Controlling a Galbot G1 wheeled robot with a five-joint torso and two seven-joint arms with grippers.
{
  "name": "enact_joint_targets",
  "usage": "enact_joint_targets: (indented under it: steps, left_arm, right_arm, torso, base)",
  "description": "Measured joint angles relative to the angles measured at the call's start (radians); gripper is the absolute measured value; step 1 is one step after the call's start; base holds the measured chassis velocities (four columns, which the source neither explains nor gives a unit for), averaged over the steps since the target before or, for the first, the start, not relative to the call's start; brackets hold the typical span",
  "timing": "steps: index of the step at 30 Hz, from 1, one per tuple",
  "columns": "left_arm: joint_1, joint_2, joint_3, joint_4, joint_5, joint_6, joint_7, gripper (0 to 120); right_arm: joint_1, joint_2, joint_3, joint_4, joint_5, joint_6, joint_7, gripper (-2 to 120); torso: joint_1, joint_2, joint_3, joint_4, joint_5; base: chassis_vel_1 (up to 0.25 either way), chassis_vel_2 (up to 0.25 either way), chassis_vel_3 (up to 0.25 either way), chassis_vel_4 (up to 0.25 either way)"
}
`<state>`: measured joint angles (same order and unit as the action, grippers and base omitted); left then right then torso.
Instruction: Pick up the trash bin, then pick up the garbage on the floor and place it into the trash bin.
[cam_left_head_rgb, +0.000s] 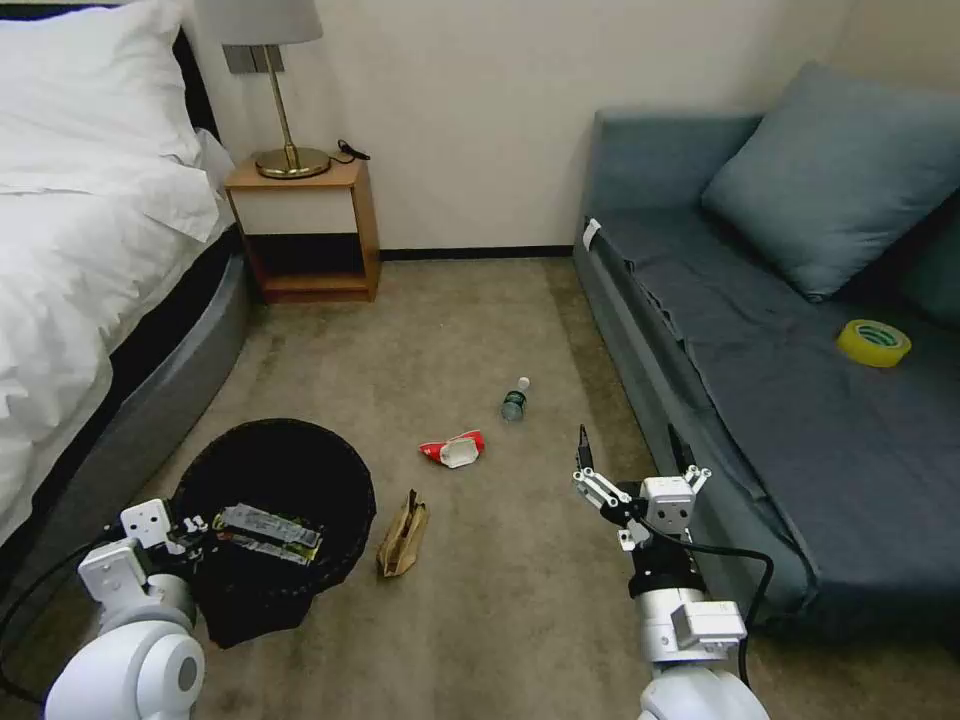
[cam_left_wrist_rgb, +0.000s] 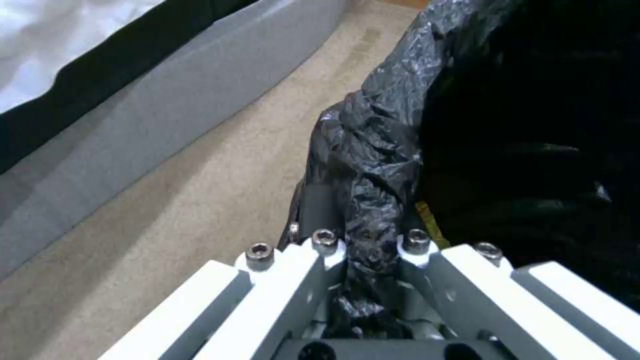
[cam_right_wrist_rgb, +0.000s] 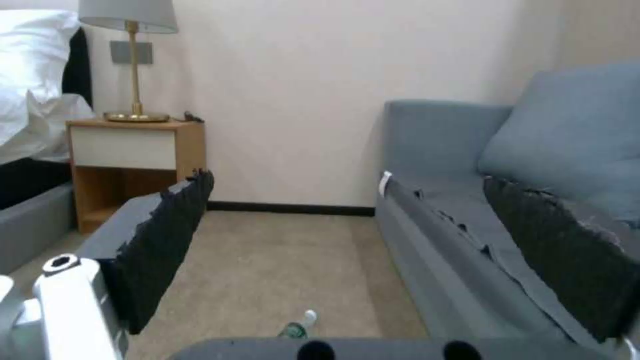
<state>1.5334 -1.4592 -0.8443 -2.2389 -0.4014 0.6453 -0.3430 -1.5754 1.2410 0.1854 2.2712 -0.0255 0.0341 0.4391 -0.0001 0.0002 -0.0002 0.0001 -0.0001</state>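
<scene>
The trash bin (cam_left_head_rgb: 275, 470), round and black with a crinkled bag liner, is at the lower left over the floor (cam_left_head_rgb: 500, 620). My left gripper (cam_left_head_rgb: 192, 528) is shut on its near rim; the left wrist view shows the fingers (cam_left_wrist_rgb: 320, 202) pinching the bag-covered rim (cam_left_wrist_rgb: 373, 165). A shiny wrapper (cam_left_head_rgb: 268, 531) lies inside the bin. On the carpet lie a brown paper bag (cam_left_head_rgb: 403, 535), a red-and-white packet (cam_left_head_rgb: 455, 450) and a small bottle (cam_left_head_rgb: 515, 400). My right gripper (cam_left_head_rgb: 632, 447) hangs open and holds nothing, beside the sofa's front. Its wrist view shows the bottle (cam_right_wrist_rgb: 298, 327) ahead between its pads (cam_right_wrist_rgb: 167, 250).
A bed (cam_left_head_rgb: 90, 250) with a grey base runs along the left, close to the bin. A nightstand (cam_left_head_rgb: 305, 230) with a lamp stands at the back wall. A blue sofa (cam_left_head_rgb: 760, 400) on the right holds a cushion and a yellow tape roll (cam_left_head_rgb: 873, 342).
</scene>
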Motion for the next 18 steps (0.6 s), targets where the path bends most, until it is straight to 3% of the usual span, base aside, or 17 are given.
enact_joint_targets:
  steps: [9,14,18]
  left_arm:
    - [0.004,-0.002,-0.005,-0.001,-0.002,-0.006,0.001,2]
    - [0.006,0.000,-0.007,-0.001,-0.003,-0.007,0.001,2]
    - [0.006,-0.001,-0.007,-0.002,-0.003,-0.007,0.001,2]
  right_arm:
    - [0.035,-0.024,-0.013,-0.014,0.026,-0.011,0.000,100]
    - [0.088,-0.065,-0.039,-0.030,0.084,-0.024,-0.005,100]
    - [0.179,-0.145,-0.091,-0.042,0.217,-0.118,0.004,100]
  torso:
    - [0.000,0.000,0.000,0.0000,0.0000]
    - [0.000,0.000,0.000,-0.0002,0.0002]
    - [0.000,0.000,0.000,-0.0002,0.0002]
  base:
    - [-0.136,0.147,0.137,-0.150]
    - [-0.058,0.055,0.048,-0.049]
    - [0.000,0.000,0.000,0.000]
